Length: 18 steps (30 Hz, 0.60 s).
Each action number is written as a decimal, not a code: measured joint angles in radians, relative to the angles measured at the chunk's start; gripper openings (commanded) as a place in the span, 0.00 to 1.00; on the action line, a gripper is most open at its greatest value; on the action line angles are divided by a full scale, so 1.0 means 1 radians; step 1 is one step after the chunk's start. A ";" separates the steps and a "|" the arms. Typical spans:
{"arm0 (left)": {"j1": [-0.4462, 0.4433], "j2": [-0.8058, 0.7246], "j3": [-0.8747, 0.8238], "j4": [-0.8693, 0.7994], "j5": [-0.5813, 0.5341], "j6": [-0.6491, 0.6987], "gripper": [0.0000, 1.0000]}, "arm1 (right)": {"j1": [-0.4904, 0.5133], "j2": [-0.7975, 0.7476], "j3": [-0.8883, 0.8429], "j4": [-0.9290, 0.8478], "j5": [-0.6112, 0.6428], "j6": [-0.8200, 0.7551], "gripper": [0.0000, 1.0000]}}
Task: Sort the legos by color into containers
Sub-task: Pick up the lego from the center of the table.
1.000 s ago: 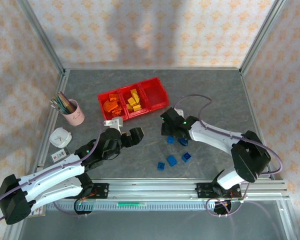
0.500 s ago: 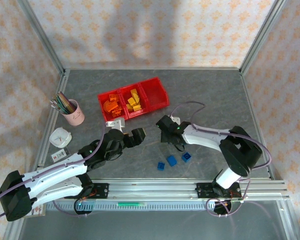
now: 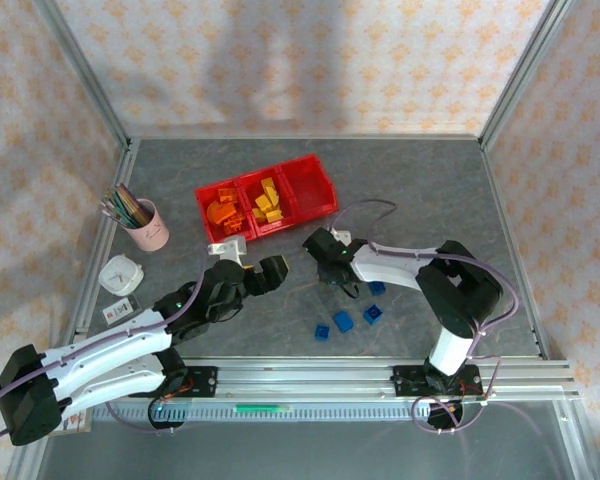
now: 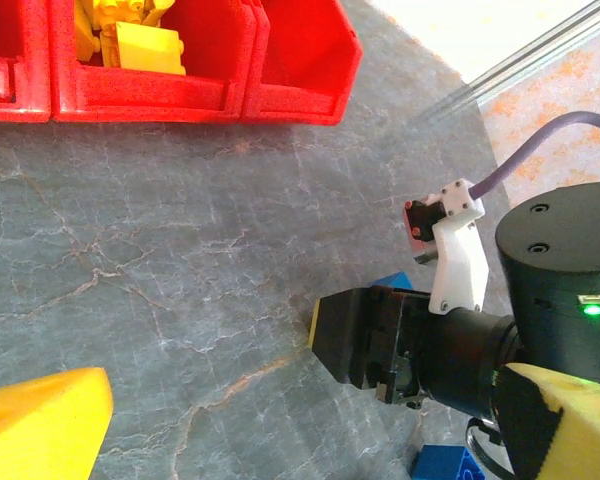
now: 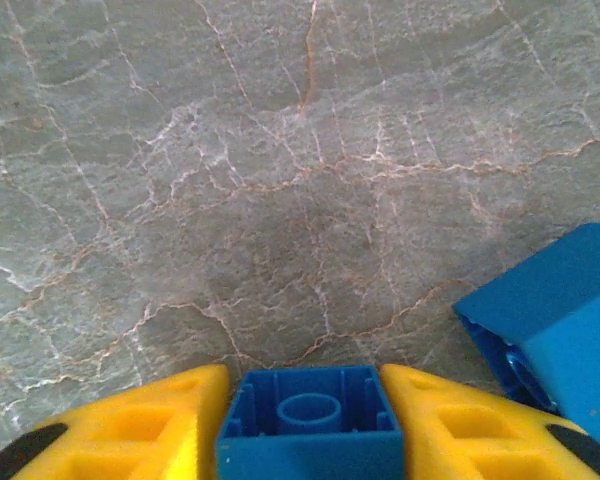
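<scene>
Nearly there: orange and yellow are sorted, the blue ones are left to bin.
I judge the red bins (image 3: 320, 200) two-thirds done: orange bricks (image 3: 223, 212) fill the left one, yellow bricks (image 3: 267, 203) the middle, and the right-hand bin (image 3: 308, 183) sits bare. My right gripper (image 5: 302, 380) presses both pads against one blue brick (image 5: 308, 425) low over the table (image 3: 430, 190); I cannot tell whether it has lifted. A few loose blue bricks (image 3: 343, 320) lie toward the near edge. My left gripper (image 3: 260, 268) hangs wide open, holding nothing.
</scene>
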<state>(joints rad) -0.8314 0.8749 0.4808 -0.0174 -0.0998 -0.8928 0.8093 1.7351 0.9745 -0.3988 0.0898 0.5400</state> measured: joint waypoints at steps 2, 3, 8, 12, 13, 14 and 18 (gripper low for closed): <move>0.000 -0.007 -0.002 0.000 -0.008 0.000 0.99 | 0.000 0.000 0.000 0.000 0.004 -0.004 0.33; 0.000 -0.009 -0.004 0.000 -0.011 0.000 0.99 | 0.000 0.000 0.000 0.001 0.005 -0.006 0.32; 0.000 -0.012 -0.013 0.000 -0.013 0.001 0.99 | 0.000 -0.003 0.000 0.008 0.005 -0.017 0.29; 0.000 -0.015 -0.013 0.000 -0.018 0.004 0.99 | 0.000 -0.022 0.012 0.007 0.004 -0.032 0.27; 0.000 -0.019 -0.013 -0.001 -0.022 0.005 0.99 | 0.000 -0.029 0.026 0.006 0.004 -0.039 0.27; 0.000 -0.023 -0.012 -0.001 -0.025 0.009 0.99 | 0.000 -0.033 0.041 0.007 0.004 -0.045 0.27; 0.017 -0.038 0.003 -0.021 -0.031 0.035 0.99 | -0.011 -0.038 0.135 0.023 0.004 -0.078 0.26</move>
<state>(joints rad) -0.8143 0.8368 0.4835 -0.0383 -0.1310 -0.8574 0.7979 1.6970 1.1099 -0.3756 0.0940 0.4618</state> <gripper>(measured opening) 0.992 0.338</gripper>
